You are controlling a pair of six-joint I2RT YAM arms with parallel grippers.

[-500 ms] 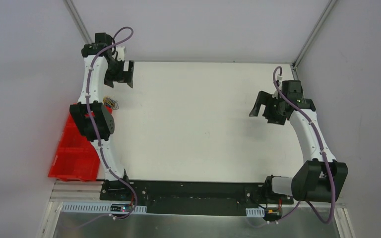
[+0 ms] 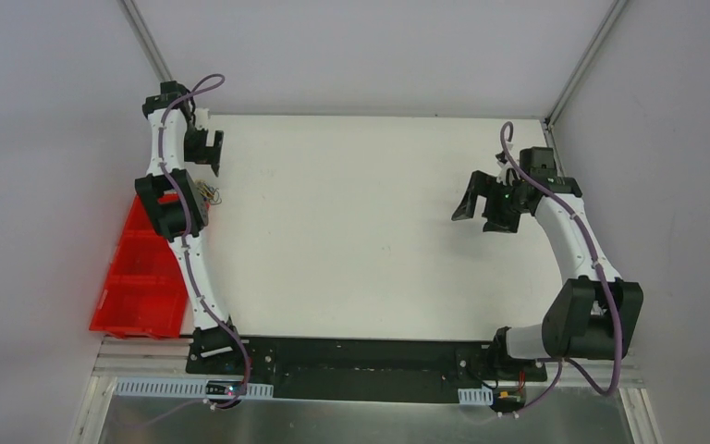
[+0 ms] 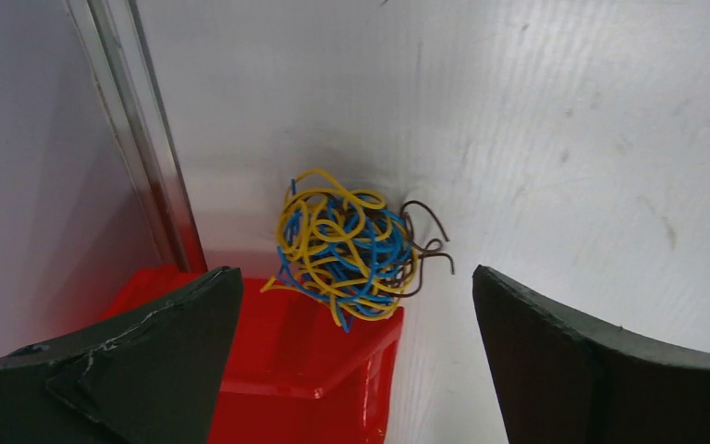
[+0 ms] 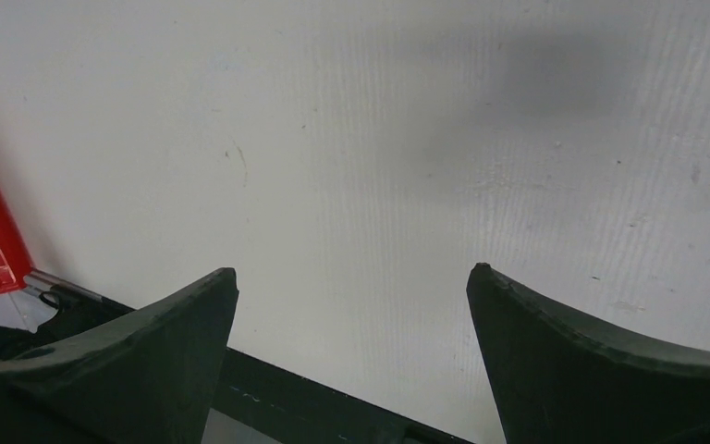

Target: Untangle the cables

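The tabletop [image 2: 361, 240] gives broad free room across its middle, between the two arms. At its left edge the cables [image 3: 349, 248] bunch against the red bin [image 3: 305, 370]. A metal rail [image 3: 143, 148] and the wall close that side. The left arm's elbow [image 2: 171, 208] crowds them from the near side, leaving only their right and far sides free.

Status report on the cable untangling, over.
Left claw open, empty. Right claw open, empty. Cables balled tight beside red bin, untouched. Nothing between left claw and them.

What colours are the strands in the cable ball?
Yellow, blue and a dark brown-black one; the cables show best in the left wrist view.
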